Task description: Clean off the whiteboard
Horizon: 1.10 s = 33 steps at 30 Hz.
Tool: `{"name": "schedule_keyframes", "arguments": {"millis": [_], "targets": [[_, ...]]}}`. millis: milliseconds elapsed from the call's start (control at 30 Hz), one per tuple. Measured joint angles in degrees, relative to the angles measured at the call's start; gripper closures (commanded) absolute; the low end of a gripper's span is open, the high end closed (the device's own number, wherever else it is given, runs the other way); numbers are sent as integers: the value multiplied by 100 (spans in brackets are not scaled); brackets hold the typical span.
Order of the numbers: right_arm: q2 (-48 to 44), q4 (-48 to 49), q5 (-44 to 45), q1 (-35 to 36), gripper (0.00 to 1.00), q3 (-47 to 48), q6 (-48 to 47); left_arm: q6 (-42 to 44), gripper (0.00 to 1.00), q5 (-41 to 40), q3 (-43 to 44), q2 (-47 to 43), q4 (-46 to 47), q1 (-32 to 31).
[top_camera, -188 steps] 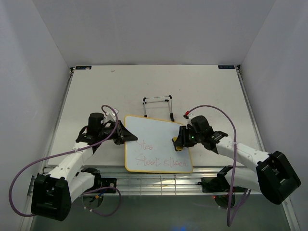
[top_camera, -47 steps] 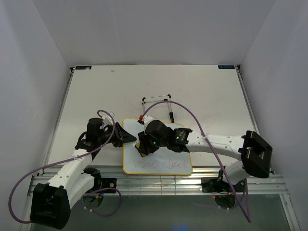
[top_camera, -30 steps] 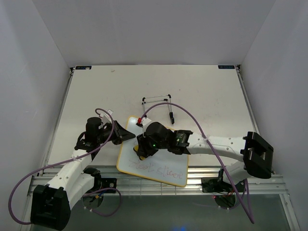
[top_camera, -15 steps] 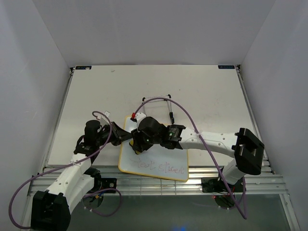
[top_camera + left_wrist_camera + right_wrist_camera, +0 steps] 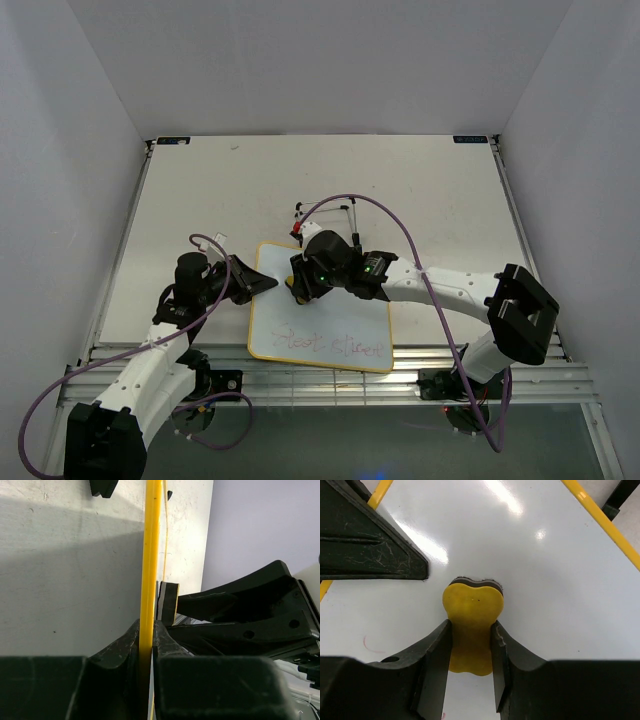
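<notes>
Mid-wipe: the whiteboard (image 5: 335, 310) is tilted up by the bench's (image 5: 200, 190) near edge. The left claw (image 5: 264, 284) pinches its left frame. The right claw (image 5: 470, 635) grips the yellow eraser (image 5: 472, 607) far-left. The next sweep should cover the near scribbles (image 5: 328, 342).

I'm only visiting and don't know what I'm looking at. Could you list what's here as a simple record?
whiteboard: yellow-framed, held at a tilt above the table, upper part clean
writing: red scribbles along the near part of the board
eraser: yellow block, pressed on the board near its upper left
right fingers: shut on the eraser
left fingers: pinching the board's left frame edge
wire stand: on the table beyond the board
</notes>
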Motion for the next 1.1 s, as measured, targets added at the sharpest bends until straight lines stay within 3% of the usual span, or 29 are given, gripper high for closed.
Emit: {"name": "schedule_keyframes", "arguments": {"millis": [600, 900, 1100], "targets": [[-175, 299, -308, 1261, 76, 20, -474, -122, 100, -4, -46, -181, -81, -74], [-789, 573, 87, 1270, 77, -894, -190, -339, 100, -138, -278, -466, -2, -116], [-1683, 404, 262, 649, 77, -1991, 214, -492, 100, -382, -372, -717, -66, -118]]}}
